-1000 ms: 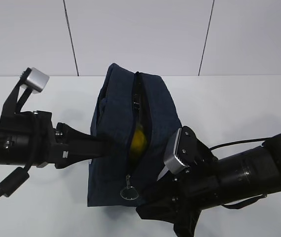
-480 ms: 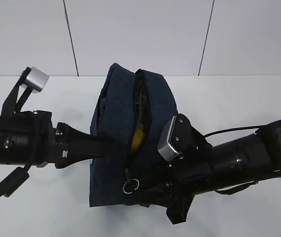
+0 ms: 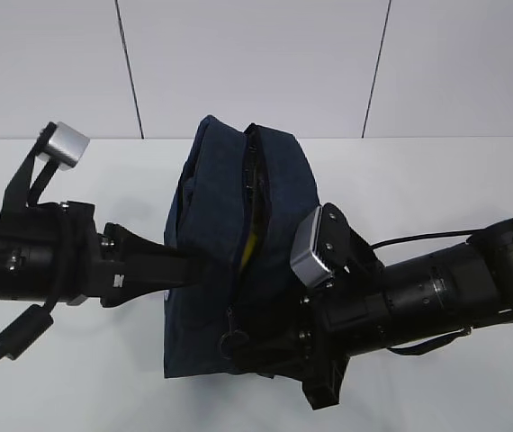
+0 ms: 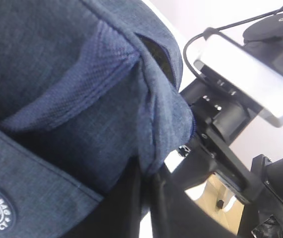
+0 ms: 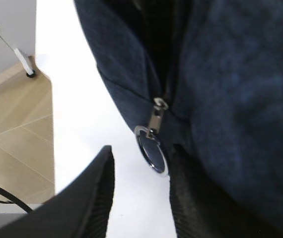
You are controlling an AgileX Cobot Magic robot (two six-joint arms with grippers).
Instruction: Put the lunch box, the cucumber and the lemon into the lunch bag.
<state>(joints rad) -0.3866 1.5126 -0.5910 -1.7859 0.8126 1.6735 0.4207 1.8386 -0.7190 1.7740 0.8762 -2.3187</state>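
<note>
The dark navy lunch bag [image 3: 220, 207] stands mid-table, its top zipper partly open. A thin sliver of the yellow lemon [image 3: 249, 245] shows through the slit. The lunch box and the cucumber are hidden. My left gripper [image 3: 201, 266] is shut on the bag's left side; in the left wrist view the gripper [image 4: 149, 193] pinches a fold of the bag's fabric [image 4: 82, 99]. My right gripper [image 3: 238, 349] is at the bag's near end. In the right wrist view the gripper [image 5: 141, 158] is open with the metal ring pull [image 5: 151, 152] between its fingers [image 5: 89, 198], close to the right one, not gripped.
The white table [image 3: 436, 189] spreads on both sides of the bag, with a panelled wall behind. The right arm's silver camera housing [image 3: 309, 254] sits close against the bag's right side. The table edge and wooden floor [image 5: 17, 134] show in the right wrist view.
My right gripper has moved left and in toward the bag's ring pull. The zipper slit has narrowed, so less of the lemon shows. The left arm has not moved.
</note>
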